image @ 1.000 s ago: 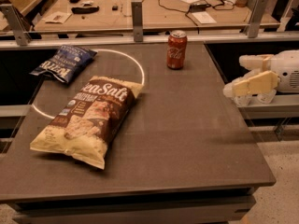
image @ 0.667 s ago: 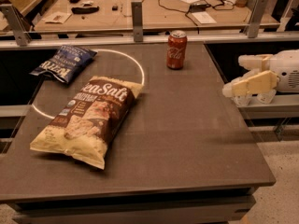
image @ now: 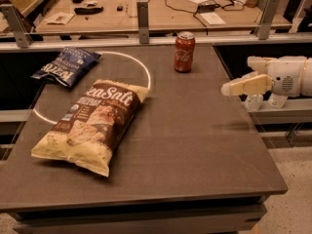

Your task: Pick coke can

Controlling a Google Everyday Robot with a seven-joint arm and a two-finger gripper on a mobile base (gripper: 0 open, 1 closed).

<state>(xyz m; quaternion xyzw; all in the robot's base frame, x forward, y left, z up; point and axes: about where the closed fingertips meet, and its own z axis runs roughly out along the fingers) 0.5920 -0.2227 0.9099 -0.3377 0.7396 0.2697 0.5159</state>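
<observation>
The coke can (image: 184,51) is a small red can with white script and a silver top. It stands upright near the far edge of the dark table (image: 195,145), right of centre. My gripper (image: 233,87) is cream-coloured and hangs over the table's right edge. It points left, sits to the right of the can and nearer to me, and is well apart from it. It holds nothing that I can see.
A large brown "Sea Salt" chip bag (image: 92,123) lies on the left half of the table. A dark blue chip bag (image: 66,66) lies at the far left. A white ring (image: 146,74) is marked on the tabletop. A rail with metal posts (image: 143,14) runs behind the table.
My gripper has shifted slightly left over the table's right edge and looks slimmer now. The can and both bags have not moved.
</observation>
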